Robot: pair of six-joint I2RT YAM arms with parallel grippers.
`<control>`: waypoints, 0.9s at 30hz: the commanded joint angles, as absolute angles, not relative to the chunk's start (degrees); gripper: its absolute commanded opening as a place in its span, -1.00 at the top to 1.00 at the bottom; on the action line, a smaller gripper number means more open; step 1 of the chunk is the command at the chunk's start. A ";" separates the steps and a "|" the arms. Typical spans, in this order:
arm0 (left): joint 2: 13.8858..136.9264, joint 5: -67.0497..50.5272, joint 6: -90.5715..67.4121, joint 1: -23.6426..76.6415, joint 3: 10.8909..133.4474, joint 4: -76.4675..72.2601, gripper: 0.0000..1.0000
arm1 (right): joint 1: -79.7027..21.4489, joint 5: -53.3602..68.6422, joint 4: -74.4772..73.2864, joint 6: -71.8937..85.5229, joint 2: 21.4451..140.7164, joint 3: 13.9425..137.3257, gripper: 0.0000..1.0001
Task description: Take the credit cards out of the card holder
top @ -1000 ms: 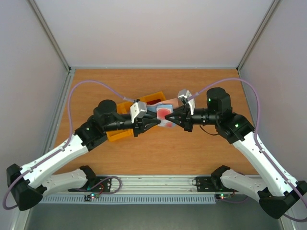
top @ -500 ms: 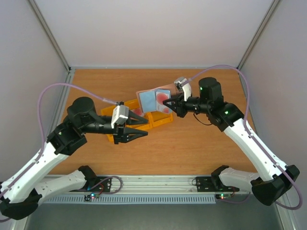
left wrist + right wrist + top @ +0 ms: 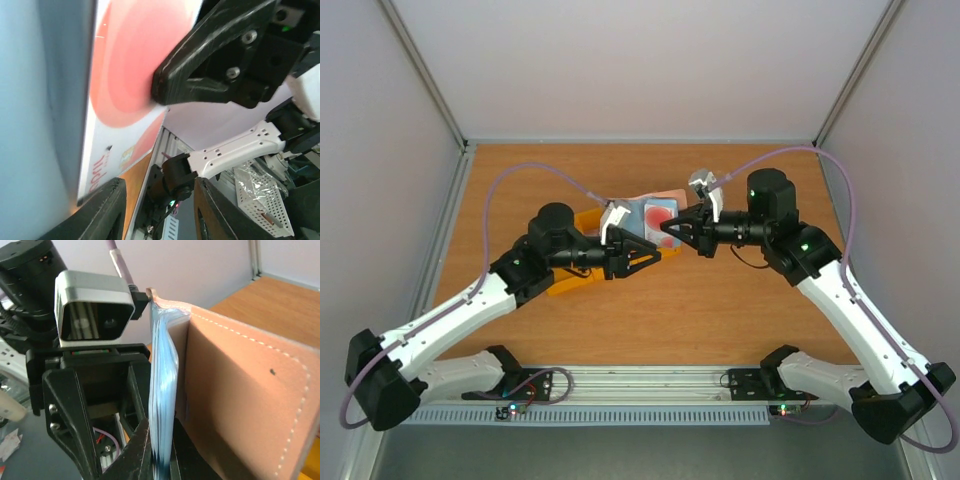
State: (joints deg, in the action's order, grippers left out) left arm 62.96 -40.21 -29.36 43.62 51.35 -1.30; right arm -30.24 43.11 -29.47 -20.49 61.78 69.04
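Note:
My right gripper (image 3: 672, 232) is shut on the card holder (image 3: 653, 212) and holds it upright above the table. The holder's taupe-brown outside (image 3: 245, 390) and the pale blue-grey edge of its inside (image 3: 162, 385) take up the middle and right of the right wrist view. The whitish-pink card with the red blotch (image 3: 127, 65) sits in the holder's inner panel (image 3: 30, 100). One right finger (image 3: 210, 65) presses on this card. My left gripper (image 3: 652, 256) is open just in front of the card, one finger close to the card's face. The teal and dark red cards are not visible.
A yellow plastic tray (image 3: 578, 280) lies on the wooden table (image 3: 720, 310) under my left arm, mostly hidden by it. The two grippers face each other closely at the table's middle. Pale walls stand at the back and both sides.
My left gripper swung left over the yellow tray, then came back to the holder, open. My right gripper lifted the holder farther back, then brought it slightly nearer.

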 commanded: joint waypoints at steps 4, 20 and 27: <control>57.83 -45.09 -30.20 41.06 51.45 -9.71 0.30 | -30.23 54.28 -27.17 -25.29 58.24 67.51 0.98; 56.14 -43.58 -19.80 39.58 51.85 -2.43 0.37 | -30.21 60.95 -32.11 -29.37 58.93 70.58 0.98; 53.58 -44.09 -14.86 39.53 50.90 0.88 0.31 | -30.23 59.50 -34.60 -30.62 59.15 71.77 0.97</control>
